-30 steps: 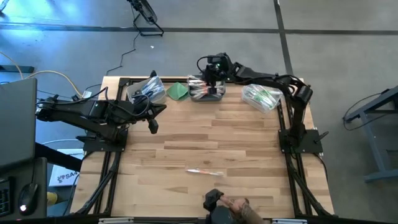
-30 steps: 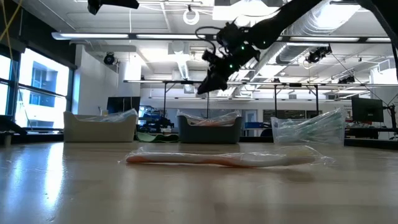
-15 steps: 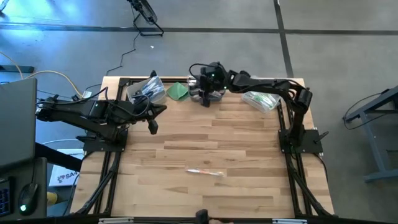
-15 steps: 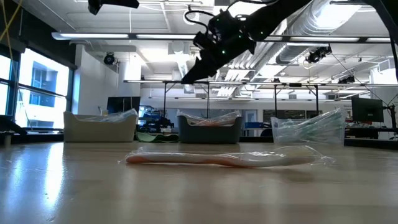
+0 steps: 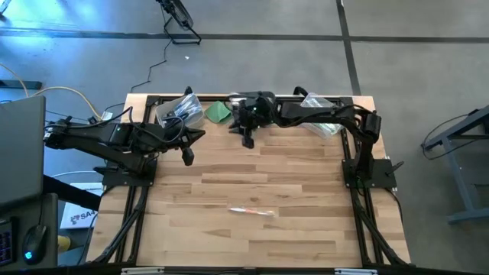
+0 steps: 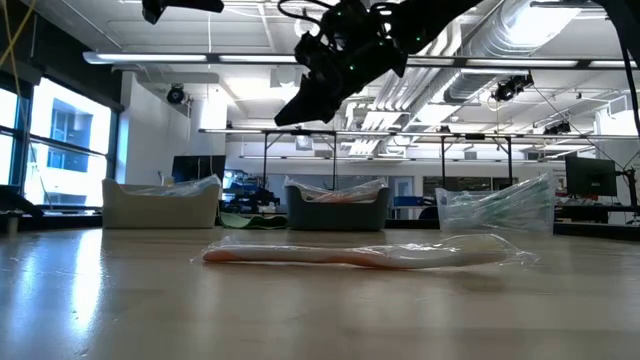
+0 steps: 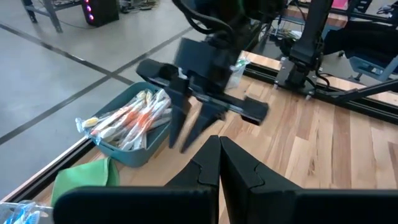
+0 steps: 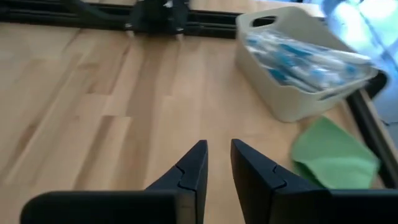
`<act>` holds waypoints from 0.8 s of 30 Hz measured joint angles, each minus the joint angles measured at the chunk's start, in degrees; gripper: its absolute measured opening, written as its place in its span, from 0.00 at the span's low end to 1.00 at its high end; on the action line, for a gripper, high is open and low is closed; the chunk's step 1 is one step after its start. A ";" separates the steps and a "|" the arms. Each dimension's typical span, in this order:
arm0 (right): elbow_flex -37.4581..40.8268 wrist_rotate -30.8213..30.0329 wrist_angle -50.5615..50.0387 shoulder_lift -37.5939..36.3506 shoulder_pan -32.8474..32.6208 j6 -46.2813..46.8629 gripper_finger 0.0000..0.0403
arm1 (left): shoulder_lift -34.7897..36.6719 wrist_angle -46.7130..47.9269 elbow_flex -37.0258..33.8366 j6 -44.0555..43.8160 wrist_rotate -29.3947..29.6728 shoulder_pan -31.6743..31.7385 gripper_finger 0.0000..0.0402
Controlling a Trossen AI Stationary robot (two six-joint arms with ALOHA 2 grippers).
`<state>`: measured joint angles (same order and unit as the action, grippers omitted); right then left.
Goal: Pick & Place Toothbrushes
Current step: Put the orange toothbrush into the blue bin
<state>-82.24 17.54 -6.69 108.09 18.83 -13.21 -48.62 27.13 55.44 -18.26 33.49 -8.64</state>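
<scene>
- Retreat from the middle bin [image 5: 246,101] is being made by the right claw [image 5: 247,137]; a second ago it was being held over that bin, and now it is being carried out over bare wood just in front of the bin.
- Its fingers are being drawn together, a narrow gap being left between them, and nothing is being held there.
- By this a finished drop is being suggested, as a judgement only: orange-handled toothbrushes [image 7: 127,118] are being kept in the middle bin, and the next pick is likely being set up.
- One wrapped toothbrush [image 5: 252,211] is being left loose on the surface [image 5: 306,183], well apart from the middle bin, toward the near edge.
- The left claw [image 5: 188,156] is being kept fully closed and empty, off to the left of the middle bin.
- A green cloth [image 5: 219,111] is being left just left of the middle bin, with the blue toothbrushes' pale bin [image 8: 298,59] beyond it.
</scene>
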 joint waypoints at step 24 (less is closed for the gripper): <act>0.00 -7.98 -13.63 0.02 -19.45 10.66 0.06 | 0.00 -0.01 0.00 0.00 -10.33 -0.02 0.00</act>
<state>-82.24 9.56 -20.31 108.12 -0.62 -2.55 -48.62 27.12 55.44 -18.26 23.16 -8.67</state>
